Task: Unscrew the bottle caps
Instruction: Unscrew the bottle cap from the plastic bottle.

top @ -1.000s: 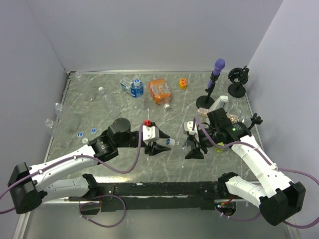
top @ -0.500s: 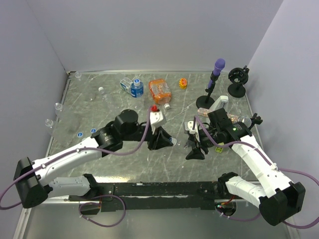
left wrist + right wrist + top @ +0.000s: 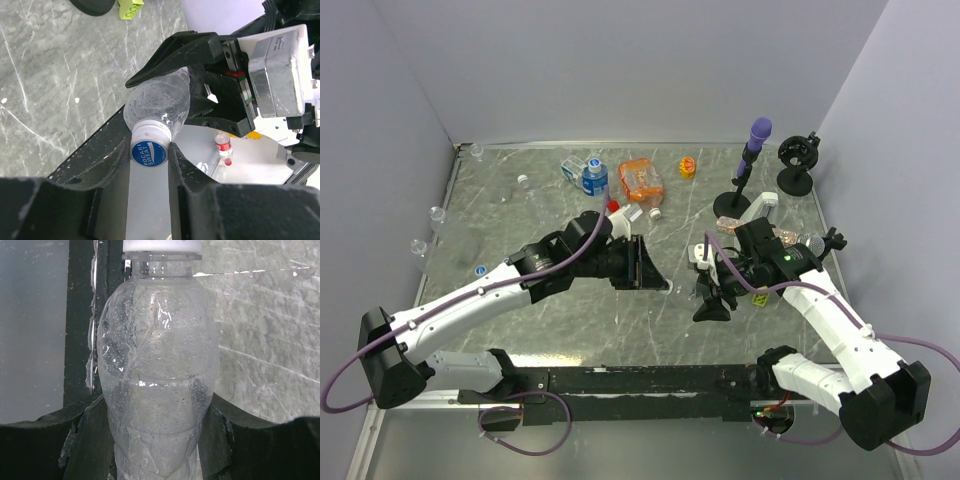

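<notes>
Cap [image 3: 149, 153], round blue-topped white plastic, sits pinched between the black fingers [image 3: 105, 165] of the left tool [image 3: 148, 159], which has twisted and narrowed since a second ago; right tool [image 3: 155, 430] clamps the clear, crinkled bottle [image 3: 157, 365] over the marbled worktop [image 3: 50, 75].

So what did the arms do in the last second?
The left gripper stayed at the blue cap, closed on it and twisted. The right gripper stayed put, clamped on the bottle. Nothing else moved.
</notes>
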`<state>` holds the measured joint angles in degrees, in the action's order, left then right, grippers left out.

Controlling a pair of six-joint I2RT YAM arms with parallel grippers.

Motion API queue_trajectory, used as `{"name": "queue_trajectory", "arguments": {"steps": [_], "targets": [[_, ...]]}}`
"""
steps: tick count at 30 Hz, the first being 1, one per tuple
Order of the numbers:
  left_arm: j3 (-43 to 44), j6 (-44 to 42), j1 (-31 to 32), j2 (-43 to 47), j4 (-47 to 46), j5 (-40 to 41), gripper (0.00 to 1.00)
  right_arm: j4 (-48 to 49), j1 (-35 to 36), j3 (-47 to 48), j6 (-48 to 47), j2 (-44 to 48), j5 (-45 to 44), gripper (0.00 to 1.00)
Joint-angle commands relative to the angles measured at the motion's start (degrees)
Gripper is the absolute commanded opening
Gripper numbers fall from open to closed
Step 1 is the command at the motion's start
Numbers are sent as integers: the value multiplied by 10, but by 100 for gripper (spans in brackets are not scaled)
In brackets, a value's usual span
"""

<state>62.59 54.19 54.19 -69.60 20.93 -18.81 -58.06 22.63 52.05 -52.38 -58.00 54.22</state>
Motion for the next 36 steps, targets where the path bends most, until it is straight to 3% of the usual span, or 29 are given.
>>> {"name": "queue_trajectory", "arguments": {"steps": [1, 4, 6, 9, 12, 16, 19, 21, 24, 29, 36], "targets": [[25, 28, 3, -6, 8, -1, 27, 25, 3, 9, -18, 4, 33, 16], [34, -19, 3, 13, 10, 15, 65, 28, 3, 6, -17, 9, 33, 16], [32, -57, 2, 36, 10, 28, 79, 28, 3, 4, -17, 9, 33, 16], [12, -141, -3, 88, -9, 13, 92, 28, 3, 4, -17, 9, 33, 16], [-10, -299, -5, 141, -4, 0, 99, 28, 3, 5, -18, 10, 34, 16], [-127, -505, -5, 236, -114, -45, 97, 28, 3, 6, -19, 5, 35, 16], [-224, -592, -5, 292, -266, -50, 97, 24, 3, 9, -21, 5, 34, 16], [-243, -628, -5, 285, -311, -65, 97, 24, 3, 8, -21, 7, 35, 16], [-193, -677, -5, 219, -270, -94, 99, 26, 4, 4, -22, 7, 36, 16], [-135, -698, -5, 132, -261, -136, 86, 23, 3, 9, -25, 3, 39, 16], [-105, -701, -6, 76, -248, -178, 65, 27, 3, 4, -23, 7, 37, 16]]}}
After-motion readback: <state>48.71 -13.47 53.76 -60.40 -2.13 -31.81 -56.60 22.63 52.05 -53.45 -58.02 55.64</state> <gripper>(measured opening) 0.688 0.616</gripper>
